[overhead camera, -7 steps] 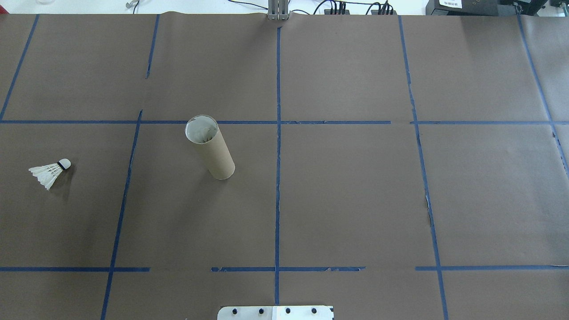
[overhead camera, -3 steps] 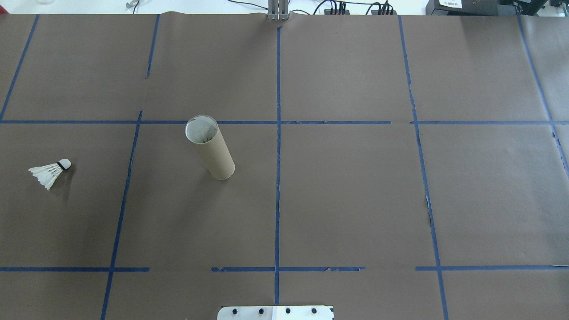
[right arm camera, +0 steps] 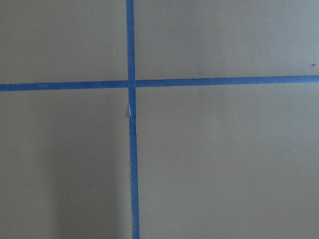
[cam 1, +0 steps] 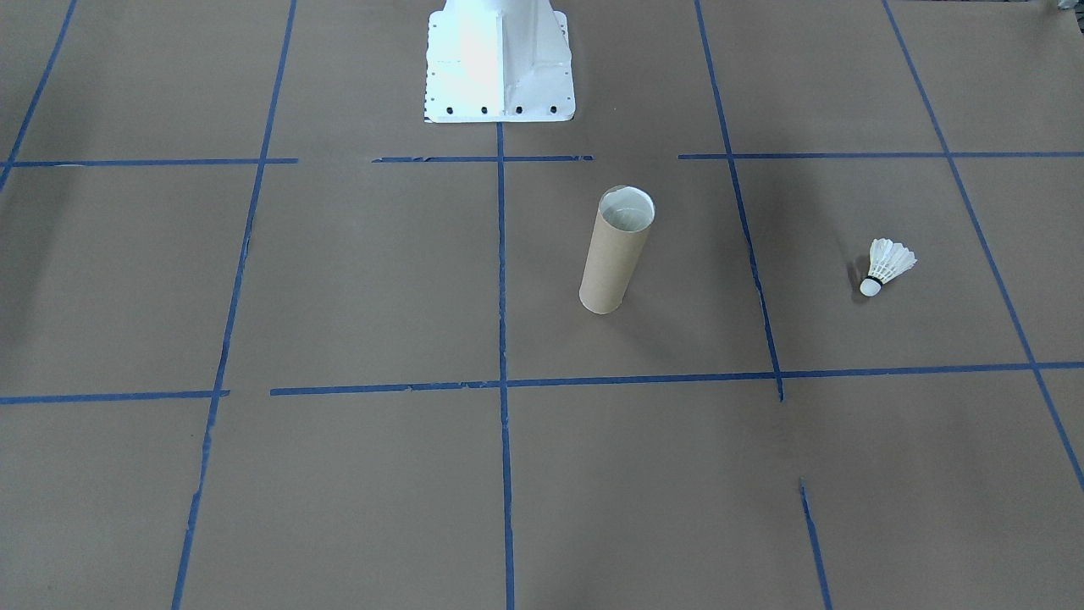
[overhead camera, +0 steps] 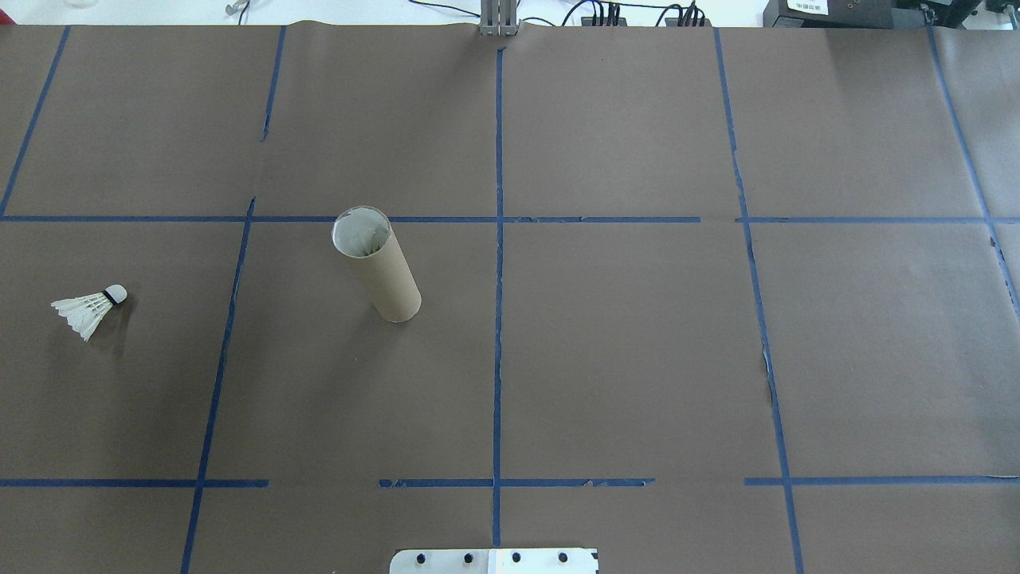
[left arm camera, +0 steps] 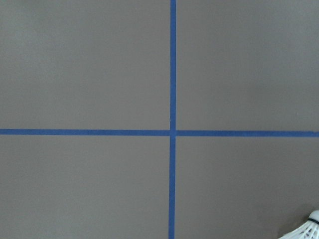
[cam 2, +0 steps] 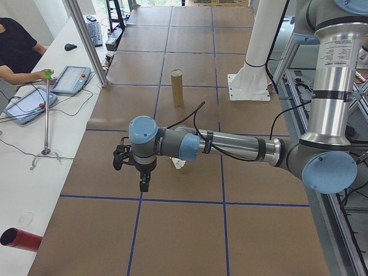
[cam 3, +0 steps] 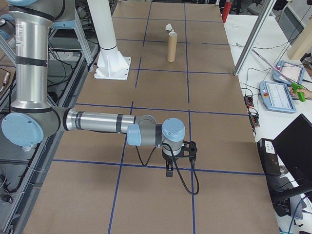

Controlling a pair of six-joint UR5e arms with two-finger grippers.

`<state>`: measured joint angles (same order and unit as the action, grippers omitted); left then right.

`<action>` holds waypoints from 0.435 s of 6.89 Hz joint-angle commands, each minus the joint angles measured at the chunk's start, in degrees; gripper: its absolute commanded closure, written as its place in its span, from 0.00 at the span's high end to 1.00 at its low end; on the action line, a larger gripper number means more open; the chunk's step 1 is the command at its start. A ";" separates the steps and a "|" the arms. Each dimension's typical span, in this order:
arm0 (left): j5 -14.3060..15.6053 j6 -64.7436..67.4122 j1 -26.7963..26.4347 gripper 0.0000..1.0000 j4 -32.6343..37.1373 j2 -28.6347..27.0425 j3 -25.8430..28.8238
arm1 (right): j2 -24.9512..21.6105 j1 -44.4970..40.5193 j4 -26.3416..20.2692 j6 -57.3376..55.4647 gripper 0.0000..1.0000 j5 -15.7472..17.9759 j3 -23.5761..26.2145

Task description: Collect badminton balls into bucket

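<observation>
Shuttlecock [overhead camera: 89,311] lies on its side on the brown paper [overhead camera: 621,343], cork tip toward 2 o'clock in the overhead view, well apart from the tube [overhead camera: 377,266] at its 3 o'clock. Tube stands upright, open top showing whitish lining. Left gripper [cam 2: 141,183] and right gripper [cam 3: 169,171] appear only in the side views, above the table; can't tell jaw opening or any hold. White robot base [cam 1: 498,59] at front view's 12 o'clock.
</observation>
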<state>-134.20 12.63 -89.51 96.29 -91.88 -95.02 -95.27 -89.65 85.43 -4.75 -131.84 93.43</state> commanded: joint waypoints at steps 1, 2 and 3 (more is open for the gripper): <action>-3.58 5.46 0.12 1.00 10.09 2.92 -0.51 | 0.00 0.00 0.00 0.00 1.00 0.00 0.00; -3.70 5.91 0.03 1.00 13.71 3.72 -1.38 | 0.00 0.00 0.00 0.00 1.00 0.00 0.00; -3.61 10.61 0.47 1.00 16.18 3.73 -2.00 | 0.00 0.00 0.00 -0.09 1.00 0.00 0.00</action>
<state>-137.50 19.22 -89.34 108.69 -88.64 -96.25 -95.27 -89.65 85.43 -4.76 -131.84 93.43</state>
